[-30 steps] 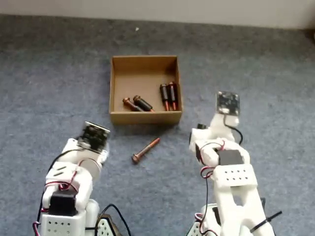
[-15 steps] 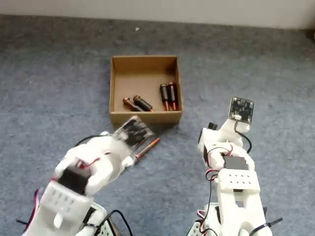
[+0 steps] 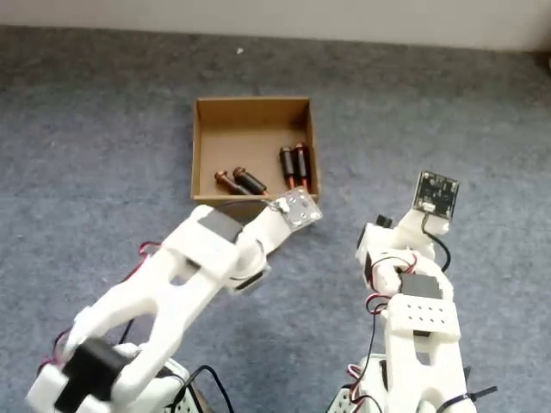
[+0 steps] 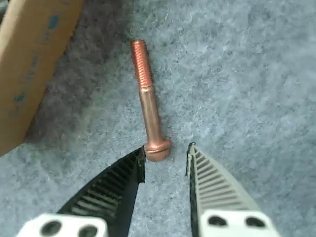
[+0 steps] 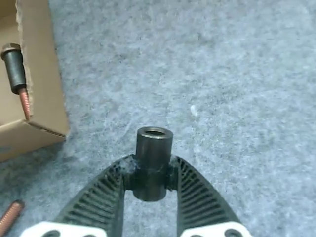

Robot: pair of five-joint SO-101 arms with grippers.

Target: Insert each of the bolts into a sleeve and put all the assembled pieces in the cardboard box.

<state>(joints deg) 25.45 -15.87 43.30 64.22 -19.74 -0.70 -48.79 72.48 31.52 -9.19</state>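
A copper bolt (image 4: 147, 101) lies on the grey carpet beside the cardboard box (image 4: 29, 69). My left gripper (image 4: 165, 157) is open just above it, its fingertips either side of the bolt's head. In the high view the left arm (image 3: 215, 254) stretches to the box's front wall and covers the bolt. My right gripper (image 5: 150, 170) is shut on a black sleeve (image 5: 153, 153), held upright with its hole facing the camera, above bare carpet right of the box (image 3: 196, 155). The bolt's end (image 5: 10, 217) shows at that view's edge.
Four assembled pieces lie in the box: two (image 3: 241, 182) at the front left and two (image 3: 294, 168) side by side against the right wall; one of them (image 5: 17, 74) is also in the right wrist view. Grey carpet surrounds the box on all sides.
The left arm has swung forward and right from its rest place to over the bolt. The right arm has shifted a little to the right with the sleeve.
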